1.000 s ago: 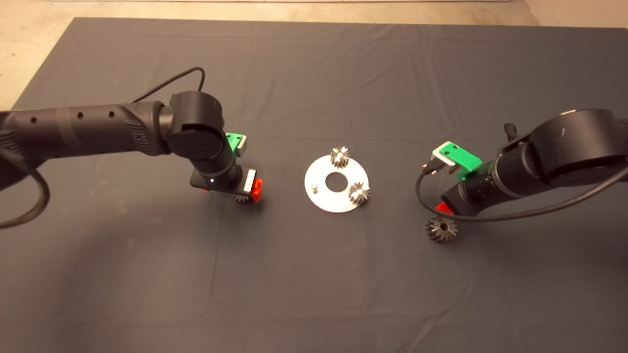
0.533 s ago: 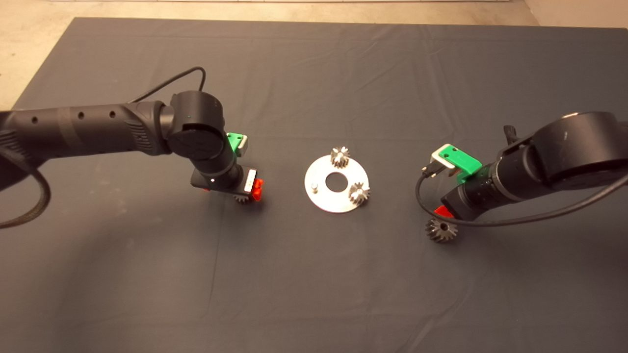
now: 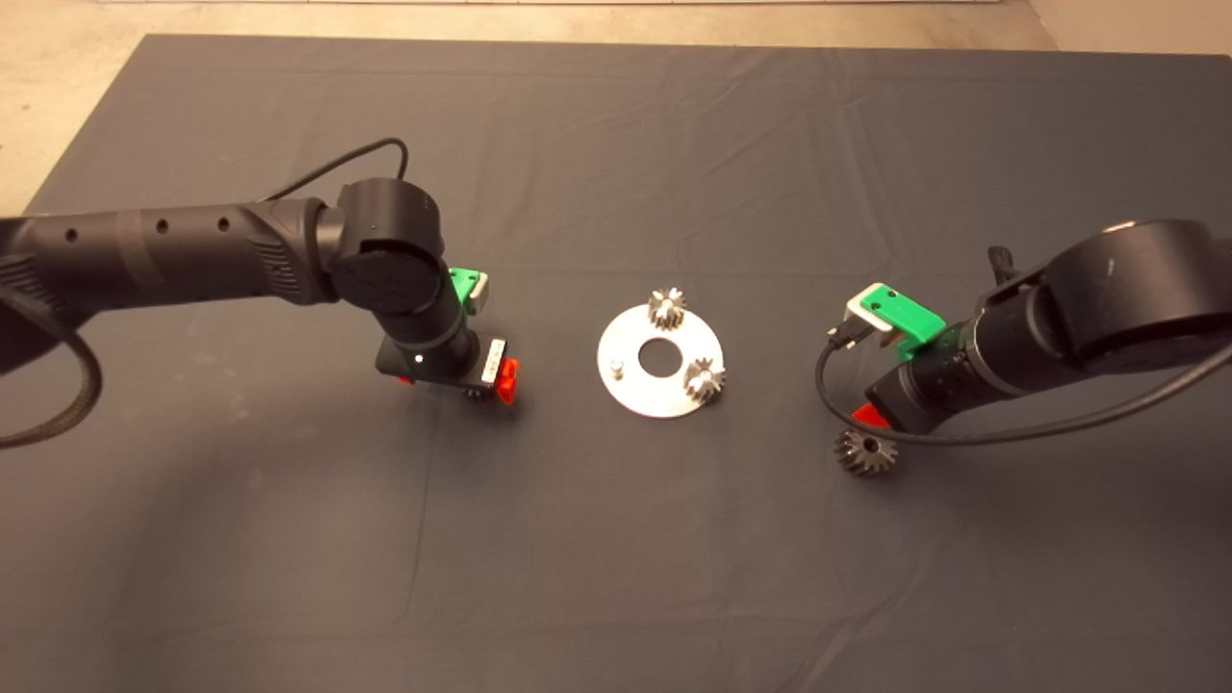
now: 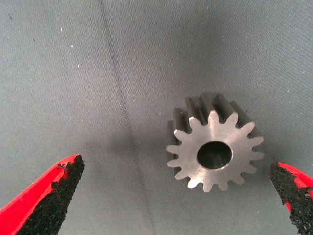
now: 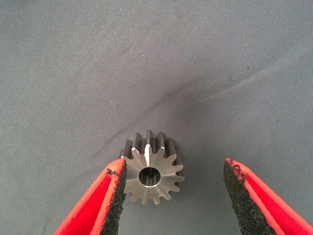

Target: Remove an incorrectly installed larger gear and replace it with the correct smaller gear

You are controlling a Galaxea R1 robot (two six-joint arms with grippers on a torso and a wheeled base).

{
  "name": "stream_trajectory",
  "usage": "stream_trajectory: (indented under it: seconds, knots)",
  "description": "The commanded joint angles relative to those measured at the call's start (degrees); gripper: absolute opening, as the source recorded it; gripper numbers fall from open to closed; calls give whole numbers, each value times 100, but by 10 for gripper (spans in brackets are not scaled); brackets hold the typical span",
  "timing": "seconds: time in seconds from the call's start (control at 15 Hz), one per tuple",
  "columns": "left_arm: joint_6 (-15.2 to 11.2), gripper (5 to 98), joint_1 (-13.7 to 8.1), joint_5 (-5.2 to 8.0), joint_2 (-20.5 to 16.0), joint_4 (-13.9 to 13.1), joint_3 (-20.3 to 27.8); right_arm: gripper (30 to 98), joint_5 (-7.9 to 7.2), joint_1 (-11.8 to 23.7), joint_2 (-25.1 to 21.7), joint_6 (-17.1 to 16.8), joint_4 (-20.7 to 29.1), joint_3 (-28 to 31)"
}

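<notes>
A: Item one, left side?
B: Left hand, over the surface left of the disc, fingers spread wide. The smaller gear lies flat on the mat between the pads, nearer one of them, none touching. Compared with a second ago the hand sits slightly lower, hiding more of the gear from above.

A: Handling?
B: Steel, rigid, likely dense for its size, smooth-faced. I'd take it across opposite tooth tips, centred first; an off-centre close may skate it sideways.

A: Centre?
B: Metal disc, central hole, two small gears seated, one bare pin awaiting the replacement.

A: Right side?
B: Right hand, fingers parted. The larger gear rests on the mat, off the disc, one pad just beside its teeth, the other well clear. That arm has barely moved since a second ago; the gear hasn't shifted.
</notes>
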Motion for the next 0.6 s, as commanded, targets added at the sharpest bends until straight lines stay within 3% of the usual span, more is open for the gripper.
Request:
stream_trajectory:
  seconds: [0.0,0.07,0.33,0.53]
  knots:
    - [19,982,-47,171,-27,-193,-115,530,12,83,-39,33,22,67]
    - [19,982,-47,55,-36,-247,-132,530,12,83,-39,37,22,67]
    - [28,947,-47,0,-26,-256,-204,530,12,83,-39,40,22,67]
    - [28,946,-51,-171,17,-273,-211,530,12,83,-50,33,22,67]
